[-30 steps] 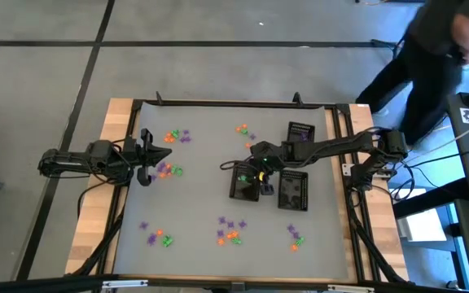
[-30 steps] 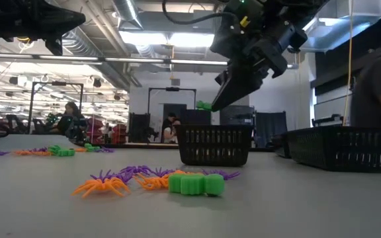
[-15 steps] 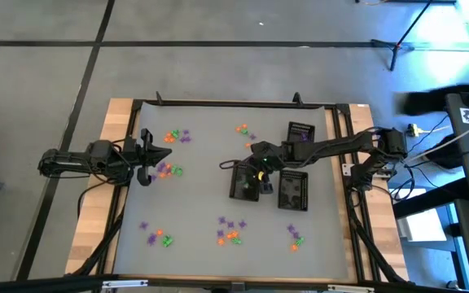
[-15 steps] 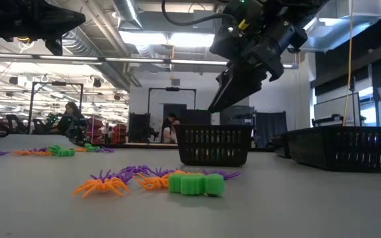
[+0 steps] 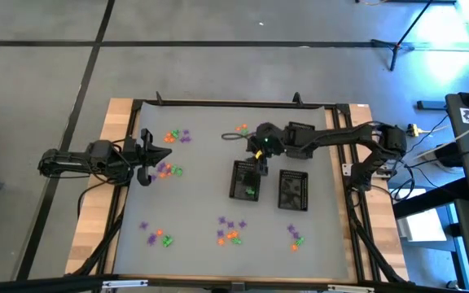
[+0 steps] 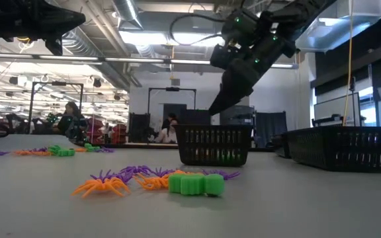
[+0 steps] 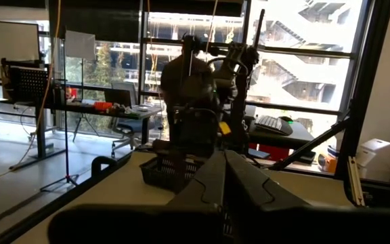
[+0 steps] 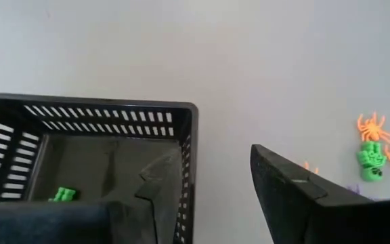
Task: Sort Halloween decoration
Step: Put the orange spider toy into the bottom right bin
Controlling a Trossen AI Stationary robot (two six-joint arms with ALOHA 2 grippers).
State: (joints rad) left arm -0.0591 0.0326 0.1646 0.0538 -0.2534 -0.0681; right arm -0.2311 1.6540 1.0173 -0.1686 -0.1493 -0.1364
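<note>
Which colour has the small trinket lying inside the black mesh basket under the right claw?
Green. The trinket shows best in the right wrist view, on the basket floor.

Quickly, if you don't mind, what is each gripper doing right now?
Left gripper: closed, holding nothing visible.
Right gripper: fingers open, empty, above the basket edge.

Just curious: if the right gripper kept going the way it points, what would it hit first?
Probably the bare table just past the basket; the right gripper, open and empty, straddles its rim, though depth is unclear.
</note>
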